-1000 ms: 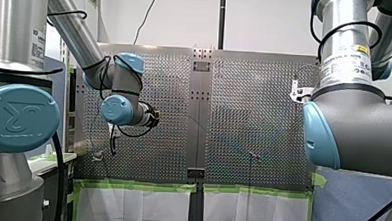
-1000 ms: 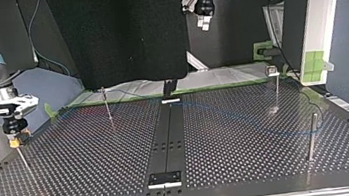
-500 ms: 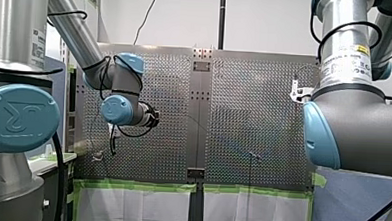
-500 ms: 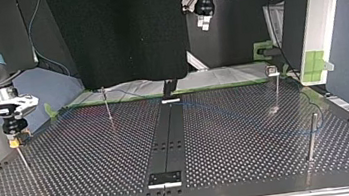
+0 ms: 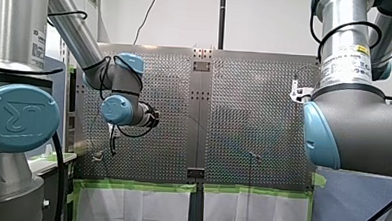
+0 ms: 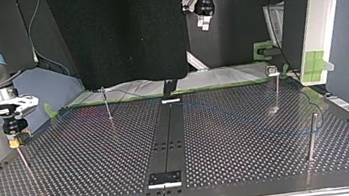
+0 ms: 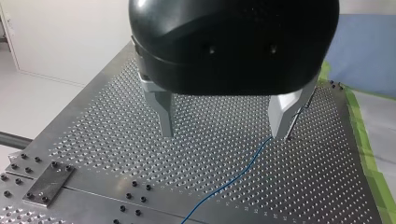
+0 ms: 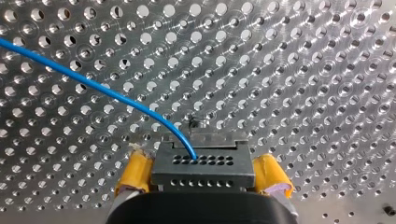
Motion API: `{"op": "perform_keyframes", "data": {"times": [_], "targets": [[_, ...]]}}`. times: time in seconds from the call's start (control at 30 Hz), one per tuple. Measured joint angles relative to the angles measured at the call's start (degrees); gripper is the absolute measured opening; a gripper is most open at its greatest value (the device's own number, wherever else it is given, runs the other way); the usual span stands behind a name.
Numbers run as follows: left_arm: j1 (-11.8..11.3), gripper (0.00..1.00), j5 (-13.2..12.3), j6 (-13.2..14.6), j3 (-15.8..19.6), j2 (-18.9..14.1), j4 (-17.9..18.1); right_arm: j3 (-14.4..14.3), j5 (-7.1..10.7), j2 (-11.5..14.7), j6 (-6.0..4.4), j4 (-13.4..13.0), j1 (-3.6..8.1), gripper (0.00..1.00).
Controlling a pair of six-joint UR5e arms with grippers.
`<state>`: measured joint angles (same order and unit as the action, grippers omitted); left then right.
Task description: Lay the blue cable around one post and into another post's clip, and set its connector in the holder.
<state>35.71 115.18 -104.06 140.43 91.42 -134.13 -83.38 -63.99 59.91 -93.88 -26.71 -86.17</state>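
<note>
In the right wrist view a dark connector (image 8: pixel 202 164) sits between my right gripper's (image 8: pixel 203 179) yellow pads (image 8: pixel 134 175), which stand close at its two sides. The blue cable (image 8: pixel 107 91) leaves the connector's top and curves away over the perforated table. In the top view my right gripper (image 6: pixel 15 141) hangs over a thin post (image 6: pixel 23 159) at the table's left edge. My left gripper (image 7: pixel 224 128) is open and empty, high above the table (image 7: pixel 93 140), with the blue cable (image 7: pixel 238 175) lying below it. It also shows in the top view as my left gripper (image 6: pixel 203 21).
Three more thin posts stand on the table: one (image 6: pixel 107 105) at the back left, one with a clip top (image 6: pixel 275 83) at the back right, one (image 6: pixel 311 134) at the near right. A dark centre strip (image 6: pixel 167 134) with small plates divides the table.
</note>
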Motion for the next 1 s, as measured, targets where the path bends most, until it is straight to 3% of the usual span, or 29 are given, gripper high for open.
{"op": "perform_keyframes", "data": {"times": [1.0], "targets": [[0.00, 1.00, 0.03, 0.32, 0.00, 0.31, -0.06, -0.04, -1.49, 0.00, -0.26, -0.03, 0.07, 1.00]]}}
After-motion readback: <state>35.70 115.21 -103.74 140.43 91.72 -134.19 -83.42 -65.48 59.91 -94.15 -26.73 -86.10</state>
